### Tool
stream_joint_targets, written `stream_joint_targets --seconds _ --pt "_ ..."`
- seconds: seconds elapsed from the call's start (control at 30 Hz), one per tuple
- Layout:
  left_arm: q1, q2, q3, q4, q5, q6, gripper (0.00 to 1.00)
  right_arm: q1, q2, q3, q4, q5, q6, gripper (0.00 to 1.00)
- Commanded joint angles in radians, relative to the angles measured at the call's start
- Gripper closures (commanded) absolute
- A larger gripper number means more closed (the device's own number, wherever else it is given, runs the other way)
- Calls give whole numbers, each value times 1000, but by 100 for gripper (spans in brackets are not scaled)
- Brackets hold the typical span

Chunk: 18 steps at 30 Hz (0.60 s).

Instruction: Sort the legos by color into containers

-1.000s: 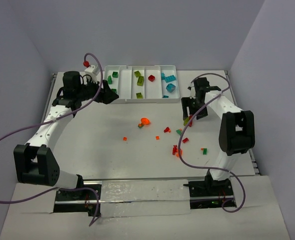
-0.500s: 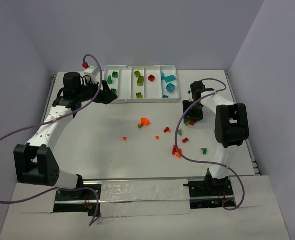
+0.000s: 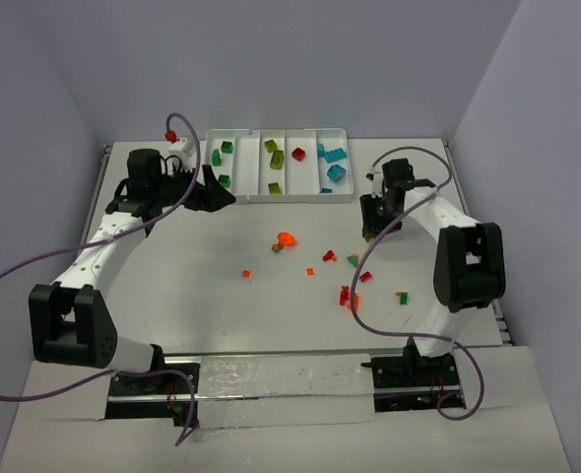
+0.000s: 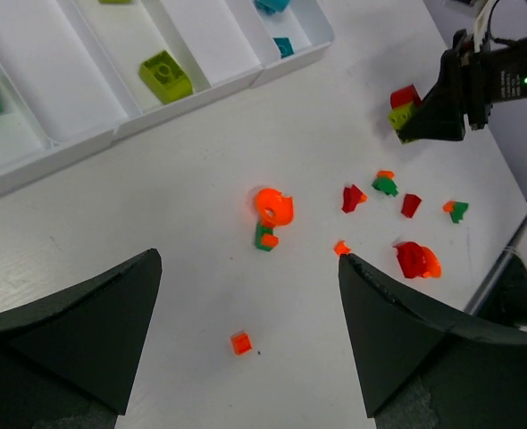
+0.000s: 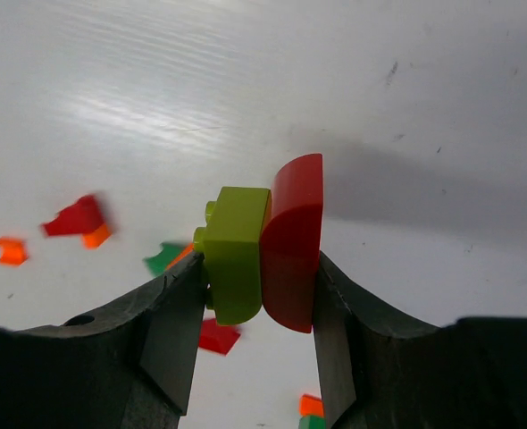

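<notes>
My right gripper (image 5: 259,268) is shut on a two-brick stack (image 5: 263,246), lime green on the left and red on the right, held off the table. In the left wrist view the same stack (image 4: 406,105) shows at the right gripper's fingertips. From above, the right gripper (image 3: 380,211) hangs right of the white tray (image 3: 271,197). My left gripper (image 3: 217,193) is open by the tray's front left corner, holding nothing (image 4: 248,261). Loose legos lie mid-table: an orange round piece (image 3: 287,239), a tiny orange bit (image 3: 246,273), red bits (image 3: 327,257).
The tray's compartments hold dark green (image 3: 217,156), lime (image 3: 271,146), red (image 3: 298,154) and teal (image 3: 336,155) bricks. More bits lie near the right arm: a red-orange clump (image 3: 348,297) and a green-orange piece (image 3: 402,297). Purple cables loop off both arms.
My right gripper has closed on the lime and red stack. The left gripper barely moved, still open.
</notes>
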Motion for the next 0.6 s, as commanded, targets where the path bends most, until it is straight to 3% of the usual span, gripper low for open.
stream_joint_targets --seconds 0.0,0.23,0.37,0.57 --pt "-3 -53 -44 75 163 -94 10 20 -209 -8 56 -167 -128 52" --pt "-28 -33 -106 234 303 -373 10 254 -406 -15 99 -193 -225 52" --pt "-96 -53 -115 319 284 -484 9 407 -441 -6 138 -110 -204 52" --pt "-195 -10 -119 395 195 -574 9 516 -387 66 144 -51 -146 52"
